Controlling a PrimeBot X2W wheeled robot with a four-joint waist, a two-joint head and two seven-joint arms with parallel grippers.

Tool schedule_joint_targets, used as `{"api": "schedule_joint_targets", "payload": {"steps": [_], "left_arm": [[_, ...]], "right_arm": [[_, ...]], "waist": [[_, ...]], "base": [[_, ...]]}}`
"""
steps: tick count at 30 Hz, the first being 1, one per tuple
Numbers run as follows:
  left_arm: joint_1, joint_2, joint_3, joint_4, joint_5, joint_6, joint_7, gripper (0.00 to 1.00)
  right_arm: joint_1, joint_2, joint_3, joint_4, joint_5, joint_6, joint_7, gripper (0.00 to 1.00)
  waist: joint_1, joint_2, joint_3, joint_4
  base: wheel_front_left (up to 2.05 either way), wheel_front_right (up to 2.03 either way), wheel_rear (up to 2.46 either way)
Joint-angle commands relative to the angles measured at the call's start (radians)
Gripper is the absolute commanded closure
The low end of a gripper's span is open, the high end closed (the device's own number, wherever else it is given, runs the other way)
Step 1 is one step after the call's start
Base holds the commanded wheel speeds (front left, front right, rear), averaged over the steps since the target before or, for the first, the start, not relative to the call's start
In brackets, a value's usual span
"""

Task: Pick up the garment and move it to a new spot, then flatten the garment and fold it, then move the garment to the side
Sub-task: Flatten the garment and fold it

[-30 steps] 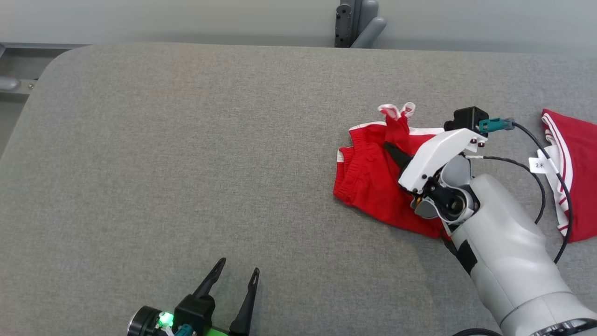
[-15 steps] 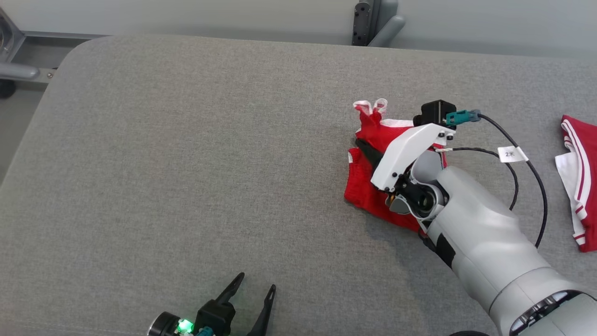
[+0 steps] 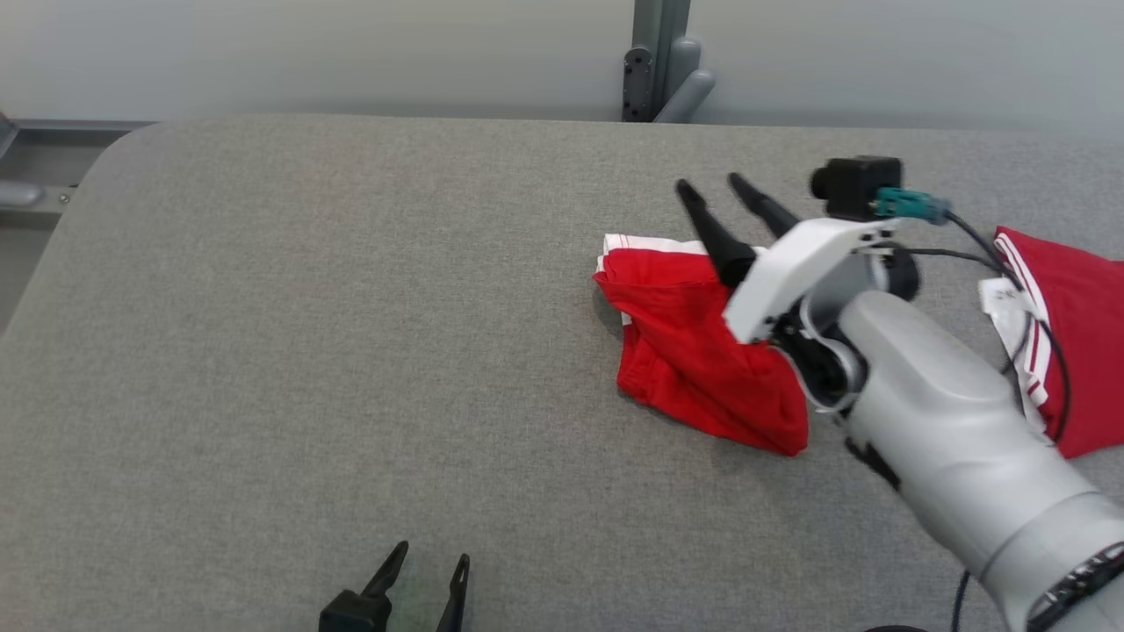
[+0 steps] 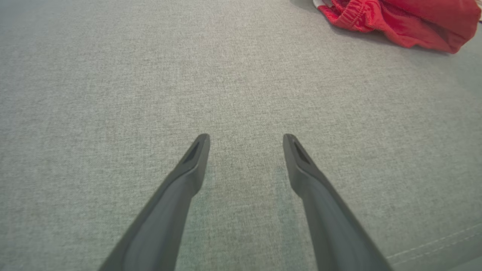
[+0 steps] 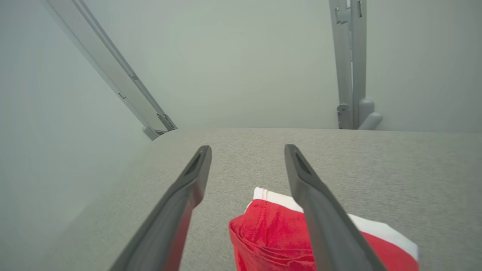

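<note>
We find the red shorts [image 3: 694,351] lying bunched on the grey bench [image 3: 351,351], right of centre, with the white-trimmed edge toward the far side and several layers folded over one another. The right claw [image 3: 709,183] stands above the far edge of the shorts, its fingers apart and nothing between them. The left claw [image 3: 433,553] sits at the near edge of the bench, likewise spread and empty, well apart from the shorts. We judge that the shorts are set down at their spot and that flattening is the step in hand. The hazards are as follows. First, the shorts are crumpled, so a pinch from above may catch two or more layers at once, and a pull would then drag the whole heap rather than spread it. Second, the wrist housing [image 3: 795,263] of the right arm hangs low over the fabric, and a sideways move without lift may sweep the cloth along. Third, the black cable [image 3: 966,233] of the right arm runs across a second red garment [image 3: 1084,325] just beside the arm, and a wide swing may hook that garment and pull it into the work area. Fourth, both garments share one colour, so we must confirm that the claw closes on the correct one. Fifth, when both claws converge on so small a heap, their fingers may collide.
</note>
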Motion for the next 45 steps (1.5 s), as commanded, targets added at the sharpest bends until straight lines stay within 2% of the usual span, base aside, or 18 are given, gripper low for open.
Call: {"api": "schedule_joint_targets", "payload": {"steps": [1,5,6,7,8,12,14,18,21,29,37,45], "left_arm": [[0.021,-0.004,0.01,-0.006,-0.009,0.008,-0.002,0.0],[0.052,-0.019,0.028,-0.031,-0.008,0.018,-0.002,0.0],[0.057,-0.023,0.031,-0.036,-0.007,0.019,-0.002,0.0],[0.061,-0.027,0.032,-0.042,-0.006,0.019,-0.002,0.0],[0.062,-0.031,0.033,-0.05,-0.003,0.019,-0.002,0.0],[0.03,-0.044,0.03,-0.065,0.005,0.001,-0.002,0.0],[0.002,-0.05,0.026,-0.071,0.011,-0.008,-0.002,0.0],[-0.03,-0.061,0.018,-0.061,0.015,-0.024,-0.002,0.0],[-0.049,-0.066,0.017,-0.044,0.009,-0.035,-0.002,0.0],[-0.055,-0.073,0.033,-0.019,0.018,-0.046,-0.002,0.0],[-0.048,-0.075,0.045,-0.014,0.025,-0.049,-0.002,0.0],[-0.06,-0.077,0.046,0.0,0.033,-0.059,-0.002,0.0]], "right_arm": [[0.035,-0.054,-0.005,-0.012,-0.044,0.0,-0.04,0.0],[0.106,-0.179,-0.1,-0.039,-0.19,0.0,-0.104,0.02],[0.134,-0.192,-0.132,-0.041,-0.222,0.0,-0.107,0.52],[0.164,-0.2,-0.168,-0.038,-0.249,0.0,-0.109,0.85],[0.184,-0.208,-0.205,-0.047,-0.294,0.0,-0.109,1.0],[0.272,-0.194,-0.342,-0.112,-0.438,0.0,-0.109,1.0],[0.298,-0.184,-0.381,-0.172,-0.554,0.0,-0.11,1.0],[0.369,-0.112,-0.45,-0.235,-0.7,-0.001,-0.109,1.0],[0.394,-0.06,-0.456,-0.242,-0.767,-0.001,-0.109,1.0],[0.385,0.003,-0.472,-0.187,-0.802,-0.001,-0.109,1.0],[0.359,0.007,-0.51,-0.152,-0.812,-0.001,-0.109,1.0],[0.31,0.006,-0.503,-0.035,-0.829,-0.001,-0.109,1.0]], "waist": [[0.0,0.012,-0.029,-0.031],[0.0,0.012,-0.043,-0.048],[0.0,0.012,-0.043,-0.051],[0.0,0.012,-0.04,-0.053],[0.0,0.012,-0.032,-0.054],[0.0,0.012,0.021,-0.04],[0.0,0.012,0.059,-0.027],[0.0,0.012,0.108,0.008],[0.0,0.012,0.127,0.031],[0.0,0.012,0.123,0.064],[0.0,0.012,0.119,0.073],[0.0,0.012,0.133,0.088]], "base": [[0.0,0.0,0.0],[0.0,0.0,0.0],[0.0,0.0,0.0],[0.0,0.0,0.0],[0.0,0.0,0.0],[0.0,0.0,0.0],[0.0,0.0,0.0],[0.0,0.0,0.0],[0.0,0.0,0.0],[0.0,0.0,0.0],[0.0,0.0,0.0],[0.0,0.0,0.0]]}}
